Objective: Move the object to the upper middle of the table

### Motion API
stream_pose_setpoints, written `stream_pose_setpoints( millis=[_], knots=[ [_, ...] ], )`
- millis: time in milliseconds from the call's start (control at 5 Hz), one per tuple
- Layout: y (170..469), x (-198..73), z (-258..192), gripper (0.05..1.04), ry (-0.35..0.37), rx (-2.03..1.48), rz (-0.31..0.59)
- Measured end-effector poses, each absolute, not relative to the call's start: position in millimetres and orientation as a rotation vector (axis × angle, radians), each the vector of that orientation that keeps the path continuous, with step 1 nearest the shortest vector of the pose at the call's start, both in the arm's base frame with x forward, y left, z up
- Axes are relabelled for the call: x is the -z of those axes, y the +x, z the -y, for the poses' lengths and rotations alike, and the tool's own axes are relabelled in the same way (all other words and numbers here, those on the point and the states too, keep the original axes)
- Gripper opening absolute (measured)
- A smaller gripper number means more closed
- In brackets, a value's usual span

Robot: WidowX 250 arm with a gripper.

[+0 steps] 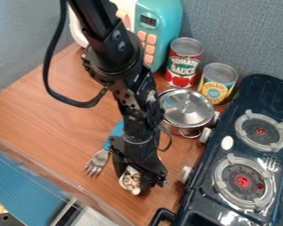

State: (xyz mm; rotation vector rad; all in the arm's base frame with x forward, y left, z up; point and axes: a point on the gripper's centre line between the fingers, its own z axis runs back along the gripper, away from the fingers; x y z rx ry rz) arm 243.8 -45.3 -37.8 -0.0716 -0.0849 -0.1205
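In the camera view, the white thing (131, 179) is at the near middle of the table (46, 112), between the fingers of the gripper (136, 183), which are parted by about its width and seem closed on it. Best to keep that grip firm, lift straight up, then carry it far, high enough to clear the fork (97, 162) and left of the pot (186, 108), lowering it gently before letting go.

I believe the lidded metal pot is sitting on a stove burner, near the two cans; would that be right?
Not quite: the camera view shows the pot on the wooden table beside the stove, not on a burner, near the taller can and the shorter can.
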Motion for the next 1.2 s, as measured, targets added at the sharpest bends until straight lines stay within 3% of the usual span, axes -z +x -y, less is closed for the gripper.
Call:
stream_pose_setpoints(
  millis=[200,600,800,1000,1200],
  knots=[
    [238.5,34.2,42.0,0.561,-0.063,0.112,0.068],
    [272.3,-22.6,4.7,0.557,-0.11,-0.034,0.221],
    [309.8,-43.6,-21.5,0.557,-0.11,-0.097,0.271],
    [343.5,-47.0,-45.7,0.557,-0.091,-0.147,0.276],
    [367.7,-30.2,-77.1,0.557,-0.052,-0.209,0.251]
  ],
)
